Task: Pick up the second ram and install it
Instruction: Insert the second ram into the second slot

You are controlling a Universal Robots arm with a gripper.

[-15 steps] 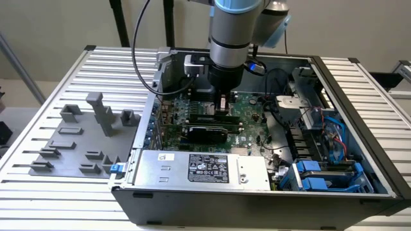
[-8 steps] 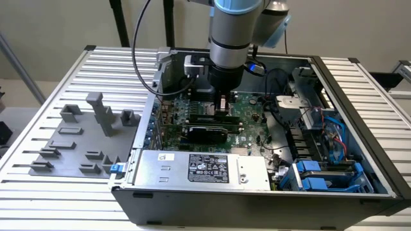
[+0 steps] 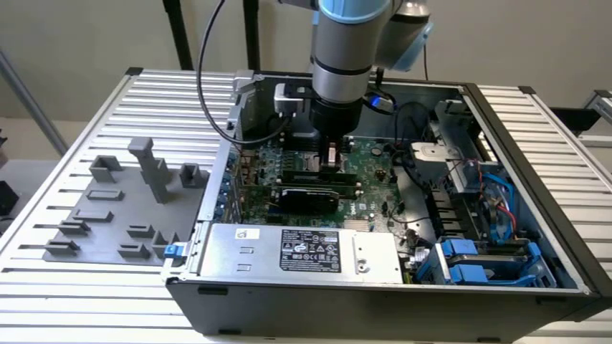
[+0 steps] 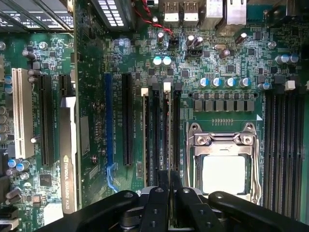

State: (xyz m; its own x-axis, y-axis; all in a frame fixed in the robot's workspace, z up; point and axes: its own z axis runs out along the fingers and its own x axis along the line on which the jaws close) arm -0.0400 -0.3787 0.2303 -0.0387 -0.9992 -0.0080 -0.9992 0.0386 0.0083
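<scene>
My gripper [image 3: 330, 163] reaches down into the open computer case [image 3: 517, 143], over the motherboard's memory slots. In the wrist view its black fingers [image 4: 158, 193] are closed together, and my gripper [image 4: 169, 181] is shut on the second ram [image 4: 169, 130]. The stick is seen edge-on as a thin strip running along a long black slot. A white latch [image 4: 167, 87] marks the slot's far end. One slot over, another stick [image 4: 146, 135] sits seated with its own white latch [image 4: 144, 91].
A processor socket [image 4: 223, 169] lies beside the slots, with more black slots [image 4: 282, 145] beyond it. A graphics card [image 4: 67, 159] stands on the other side. Outside the case, grey holder blocks [image 3: 115, 215] sit at the exterior view's left. The power supply [image 3: 297, 251] lies at the front.
</scene>
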